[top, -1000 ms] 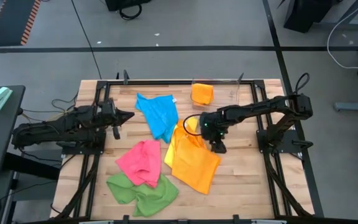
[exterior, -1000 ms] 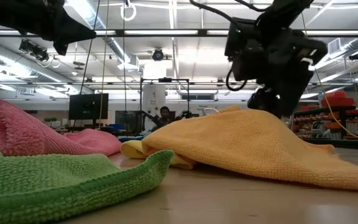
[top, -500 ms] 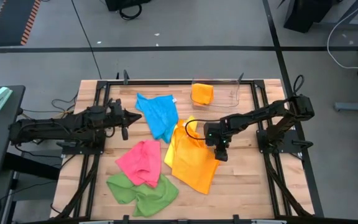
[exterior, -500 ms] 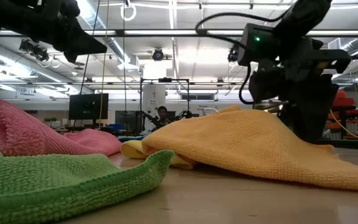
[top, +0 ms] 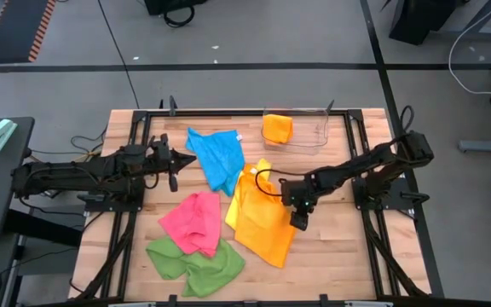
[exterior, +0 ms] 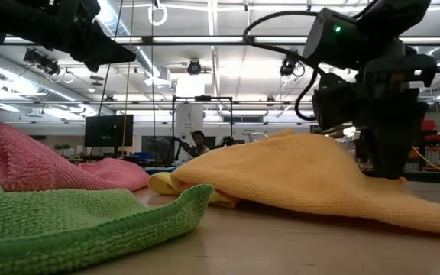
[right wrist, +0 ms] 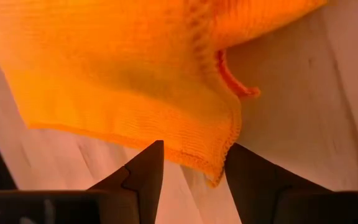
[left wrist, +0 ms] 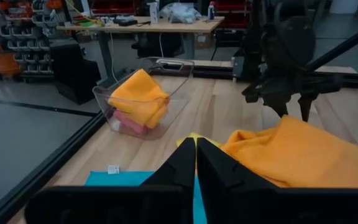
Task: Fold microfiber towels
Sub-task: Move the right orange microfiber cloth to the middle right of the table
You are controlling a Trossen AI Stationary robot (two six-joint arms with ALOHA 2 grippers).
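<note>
Right wrist view: right gripper (right wrist: 188, 168) parted astride the orange towel (right wrist: 123, 68) corner, not clamped; left gripper (top: 180, 161) closed, empty

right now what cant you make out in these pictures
- Whether the right pincer grips the orange towel: right wrist view shows the corner between open fingers, contact unclear.
- Bin contents under the folded orange cloth: only a pink edge shows, left wrist view.
- Blue towel: hidden behind other towels, low view.
- Green towel: cut off, low view.
</note>
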